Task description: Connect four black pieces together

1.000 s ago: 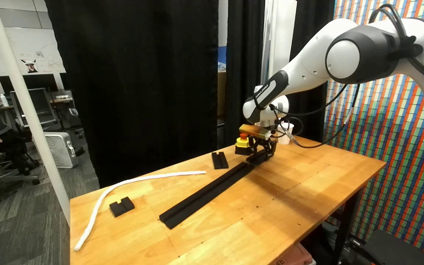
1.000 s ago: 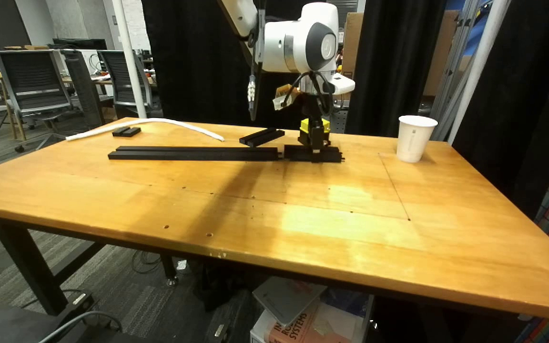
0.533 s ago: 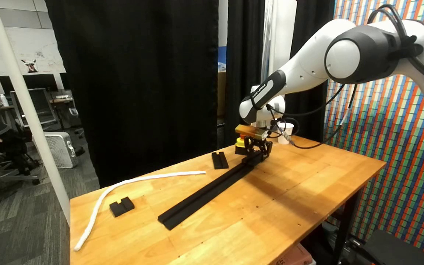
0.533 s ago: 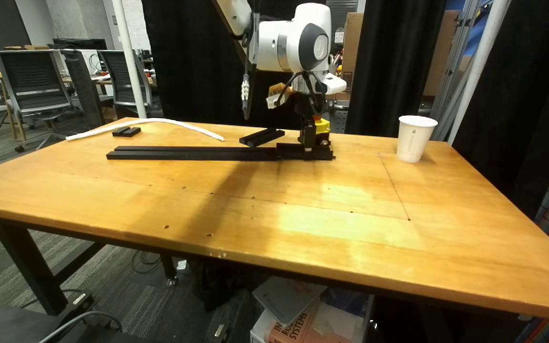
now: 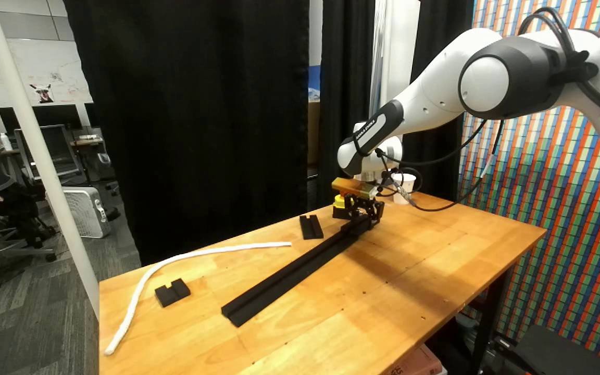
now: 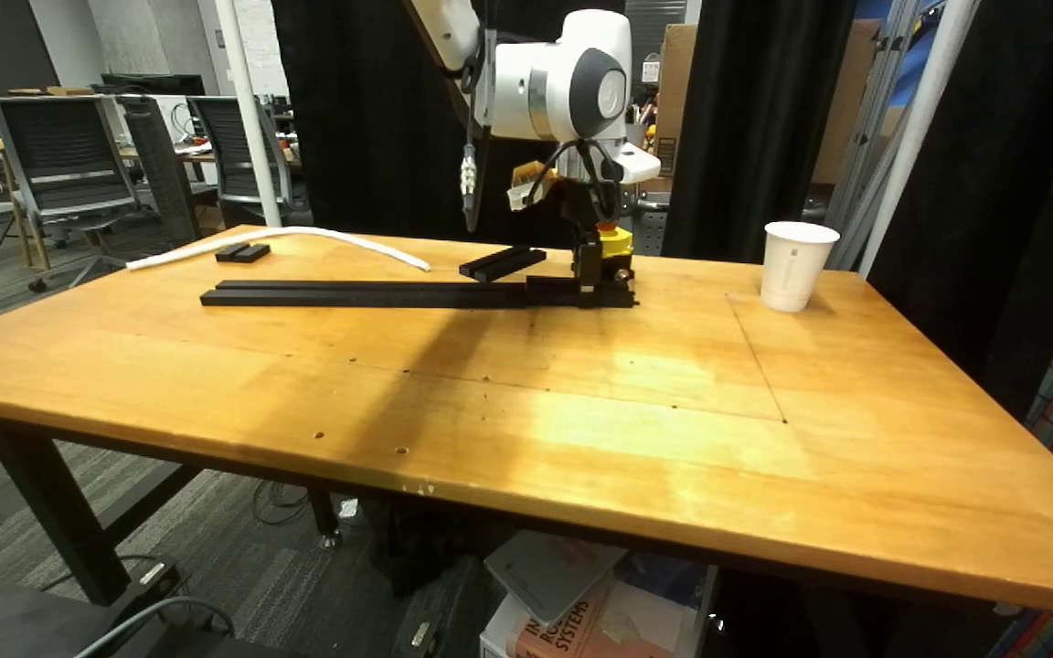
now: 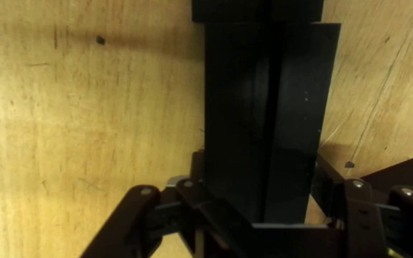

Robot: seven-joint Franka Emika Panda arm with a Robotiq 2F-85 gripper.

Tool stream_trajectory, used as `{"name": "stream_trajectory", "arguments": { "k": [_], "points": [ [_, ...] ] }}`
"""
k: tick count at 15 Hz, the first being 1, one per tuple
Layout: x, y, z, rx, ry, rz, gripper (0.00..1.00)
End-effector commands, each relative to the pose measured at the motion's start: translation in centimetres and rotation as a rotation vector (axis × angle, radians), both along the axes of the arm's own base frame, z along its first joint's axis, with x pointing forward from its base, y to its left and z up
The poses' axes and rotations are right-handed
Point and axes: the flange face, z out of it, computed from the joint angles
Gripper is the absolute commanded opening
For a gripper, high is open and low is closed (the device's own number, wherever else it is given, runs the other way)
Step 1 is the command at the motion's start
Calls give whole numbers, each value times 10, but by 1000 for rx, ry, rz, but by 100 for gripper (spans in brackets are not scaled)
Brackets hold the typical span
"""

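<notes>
While the gripper (image 7: 258, 170) is clamped across the long sides of a black bar (image 7: 240, 107), holding it nearly level and low at the table (image 6: 216, 384), one end of that bar lies right at the end of the long black strip (image 6: 362, 297). It sits slightly higher than the strip there and, in the wrist view, a little to one side; whether the two are joined I cannot tell, nor how many bars make up the strip. Well apart from both, a white paper cup (image 6: 796, 265) stands upright. Just behind the gripper in an exterior view is a yellow push button (image 6: 616, 242), and behind the strip lies a grooved black block (image 6: 502, 262). Farther off, a shorter black block (image 6: 242, 252) lies near a curved white cable (image 6: 307, 230). Black curtains (image 6: 362, 137) hang beyond the table.
</notes>
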Motion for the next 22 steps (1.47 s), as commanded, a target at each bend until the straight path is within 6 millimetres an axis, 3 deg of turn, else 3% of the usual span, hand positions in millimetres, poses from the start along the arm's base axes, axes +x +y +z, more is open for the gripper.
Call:
{"name": "stream_trajectory", "arguments": {
  "k": [1, 22],
  "points": [
    [0, -4, 9, 10, 0, 0, 45],
    [-3, 2, 2, 20, 17, -6, 45]
  ]
}}
